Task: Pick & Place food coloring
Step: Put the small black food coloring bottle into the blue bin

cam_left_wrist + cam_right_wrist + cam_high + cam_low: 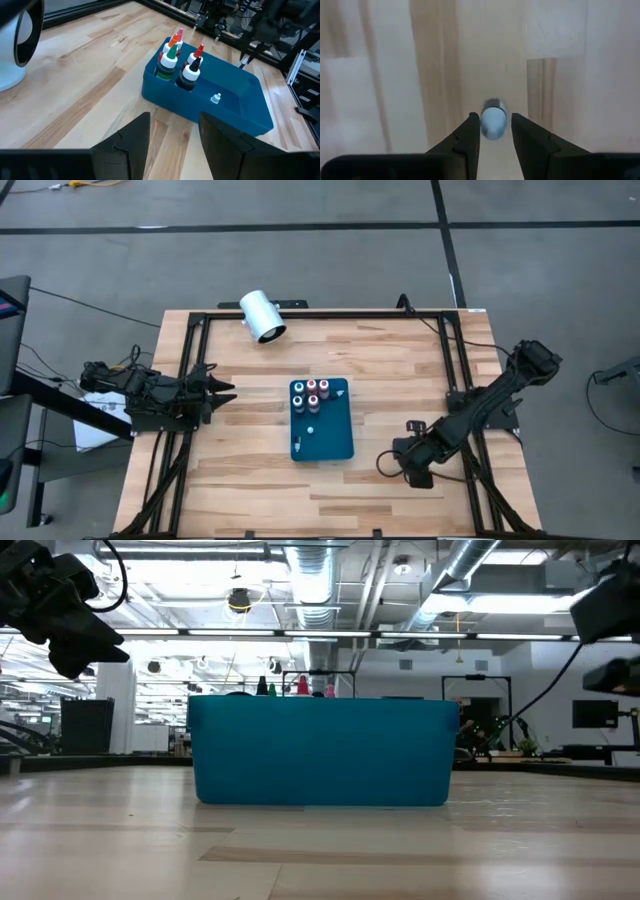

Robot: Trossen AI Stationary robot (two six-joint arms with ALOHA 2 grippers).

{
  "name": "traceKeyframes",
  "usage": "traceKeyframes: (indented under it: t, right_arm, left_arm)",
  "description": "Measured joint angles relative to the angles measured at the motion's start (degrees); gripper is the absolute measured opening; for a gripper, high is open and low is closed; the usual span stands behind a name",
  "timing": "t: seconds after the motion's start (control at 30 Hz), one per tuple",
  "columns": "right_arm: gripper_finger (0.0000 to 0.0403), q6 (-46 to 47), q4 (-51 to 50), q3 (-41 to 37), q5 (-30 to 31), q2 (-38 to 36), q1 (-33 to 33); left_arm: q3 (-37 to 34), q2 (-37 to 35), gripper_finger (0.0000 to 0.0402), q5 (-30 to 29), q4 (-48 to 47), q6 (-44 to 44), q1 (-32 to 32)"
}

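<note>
Several small food coloring bottles (pixel 311 392) (pixel 180 60) with red, green and dark tops stand in the far end of a blue tray (pixel 335 442) (pixel 240 107) at mid-table. One more tiny pale bottle (pixel 215 98) sits alone on the tray floor. My left gripper (pixel 228 390) (pixel 175 117) waits open at the table's left edge, facing the tray. My right gripper (pixel 415 475) (pixel 493 117) points down at the near right of the table, right of the tray, part open around another pale bottle (pixel 493 122). My right gripper has the small pale bottle's body (pixel 492 131) between its two part-open fingers, coming from above and pointing down at the wood. The bottle shows end-on between the fingertips (pixel 472 125).
A large white cylinder (pixel 262 316) (pixel 15 45) lies on its side near the far edge, left of centre. A black frame rail (pixel 190 360) runs around the tabletop. Bare wood lies between the tray and each arm.
</note>
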Motion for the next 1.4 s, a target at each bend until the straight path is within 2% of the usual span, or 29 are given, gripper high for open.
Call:
traceKeyframes:
  t: [0.37,1.03,1.4]
  right_arm:
    - [0.0102,-0.5,1.8,0.0,-1.6,6.1,0.0]
    - [0.0102,-0.4,2.9,0.0,-1.4,5.9,0.0]
    - [0.0068,-0.2,2.9,0.0,-1.4,5.9,-2.4]
  left_arm:
    - [0.0,0.0,0.016,0.0,0.1,0.0,0.0]
    - [0.0,0.0,0.016,0.0,0.1,0.0,0.0]
    - [0.0,0.0,0.016,0.0,0.1,0.0,0.0]
